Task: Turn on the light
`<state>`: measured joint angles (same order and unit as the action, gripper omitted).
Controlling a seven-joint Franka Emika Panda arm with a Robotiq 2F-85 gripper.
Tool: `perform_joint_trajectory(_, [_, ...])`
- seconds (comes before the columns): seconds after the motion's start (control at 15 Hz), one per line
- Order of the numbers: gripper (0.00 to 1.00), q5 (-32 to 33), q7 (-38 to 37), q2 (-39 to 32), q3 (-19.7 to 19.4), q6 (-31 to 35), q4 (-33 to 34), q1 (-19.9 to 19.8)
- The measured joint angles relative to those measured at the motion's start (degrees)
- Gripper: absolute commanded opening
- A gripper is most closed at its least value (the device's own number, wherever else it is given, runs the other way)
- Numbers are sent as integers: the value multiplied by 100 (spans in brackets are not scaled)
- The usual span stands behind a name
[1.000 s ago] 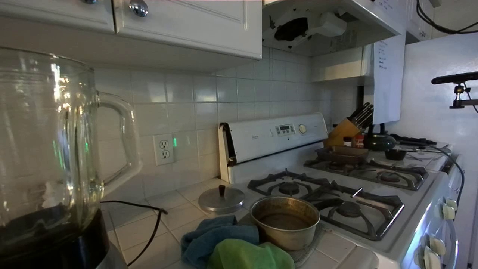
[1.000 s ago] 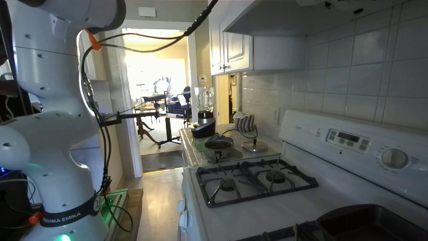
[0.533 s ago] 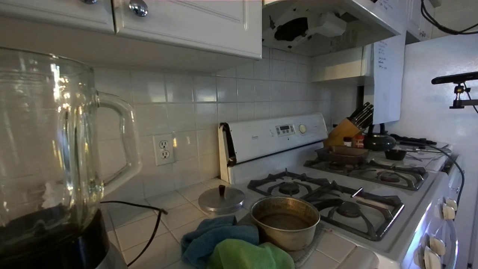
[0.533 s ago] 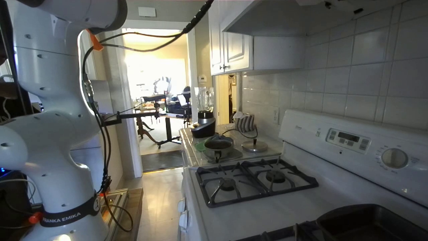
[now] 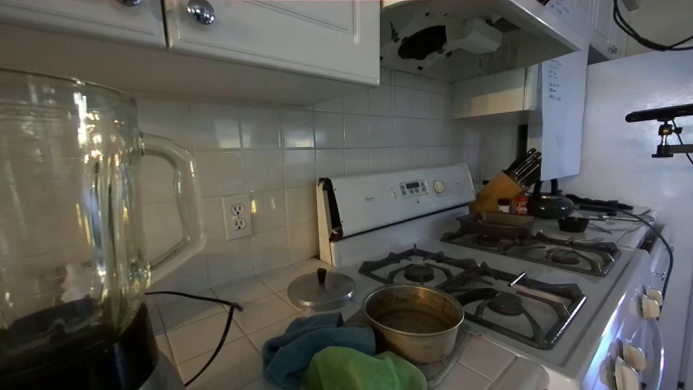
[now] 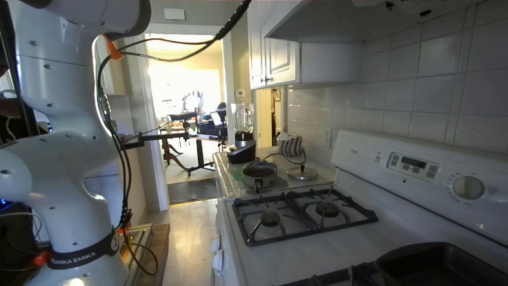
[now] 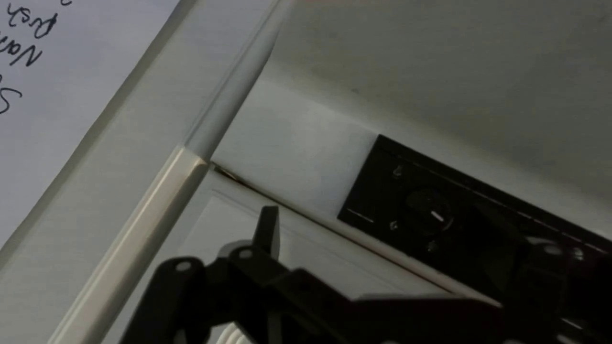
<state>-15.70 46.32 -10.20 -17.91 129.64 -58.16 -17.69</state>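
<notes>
A round black knob [image 7: 429, 211] with a white mark sits on a black control panel [image 7: 368, 191] in the wrist view. My gripper [image 7: 375, 215] is open and empty, with its fingers wide apart. The left finger shows against the white cabinet face below the panel. The right finger is dark against the black panel and hard to make out; I cannot tell if it touches. The white range hood shows in both exterior views [image 5: 533, 27] [image 6: 329, 24], with no lit lamp visible under it. The gripper is at the top edge of one exterior view and outside the other; the arm [image 6: 63, 95] stands at the left.
A paper with handwriting [image 7: 86, 52] hangs beside the panel. White cabinets [image 5: 270, 38] are next to the hood. Below are the stove [image 6: 301, 246], a saucepan [image 5: 414, 319], a baking pan [image 6: 444, 266] and a blender [image 5: 70, 195]. Black cables [image 6: 234, 20] hang from the arm.
The arm's cables have shifted slightly, leftward in an exterior view where the arm shows. The light at the arm's base has turned from green to whitish-amber.
</notes>
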Motion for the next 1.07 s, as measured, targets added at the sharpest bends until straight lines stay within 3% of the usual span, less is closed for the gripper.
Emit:
perform_joint_trajectory(0.2, [85, 0, 11, -2, 38, 0, 0, 3])
perform_joint_trajectory(0.27, [77, 0, 12, -3, 55, 0, 0, 4])
perform_joint_trajectory(0.33, [79, 0, 14, -6, 71, 0, 0, 5])
perform_joint_trajectory(0.47, [73, 0, 30, -15, 80, 0, 0, 5])
perform_joint_trajectory(0.67, [72, 0, 76, -21, 80, 0, 0, -7])
perform_joint_trajectory(0.8, [57, -1, 115, -20, 81, -4, 0, -7])
perform_joint_trajectory(1.07, [40, -27, 190, 4, 116, -140, 0, -3])
